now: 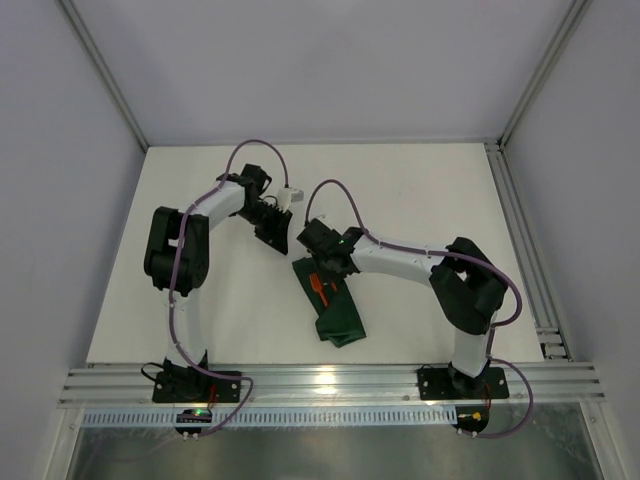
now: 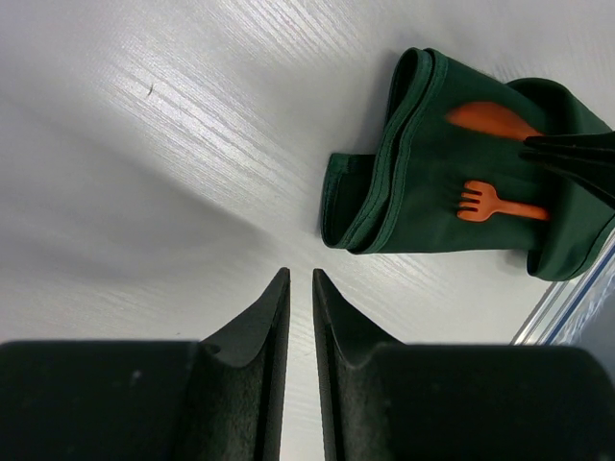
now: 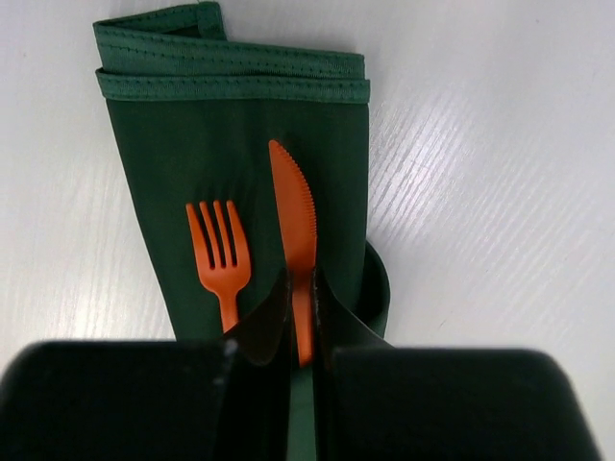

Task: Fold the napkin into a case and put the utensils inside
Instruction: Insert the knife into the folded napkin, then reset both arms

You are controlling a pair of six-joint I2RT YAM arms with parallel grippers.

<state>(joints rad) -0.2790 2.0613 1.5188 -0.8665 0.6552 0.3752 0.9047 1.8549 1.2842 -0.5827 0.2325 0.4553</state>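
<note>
You are now putting the utensils into the folded dark green cloth case point(image 3: 240, 173), lying at the centre of the white bench point(image 1: 420, 190). Your right claw point(image 3: 302, 331) is pinching the orange plastic knife point(image 3: 296, 221); the orange plastic fork point(image 3: 219, 254) is lying just beside it. Next, I think, you should be sliding the knife under the fold. Your left claw point(image 2: 300, 317), nearly closed and holding nothing, is hanging over bare bench just up and left of the case, giving room.

Left arm: elbow folded back at the left, forearm reaching up and right.
Left gripper point(image 2: 300, 288): jaws nearly together, a thin gap between them, nothing held.
Right arm: elbow at the right, forearm stretched left toward centre.
Right gripper point(image 3: 302, 288): pointing down, clamped on an orange knife point(image 3: 296, 216).
</note>
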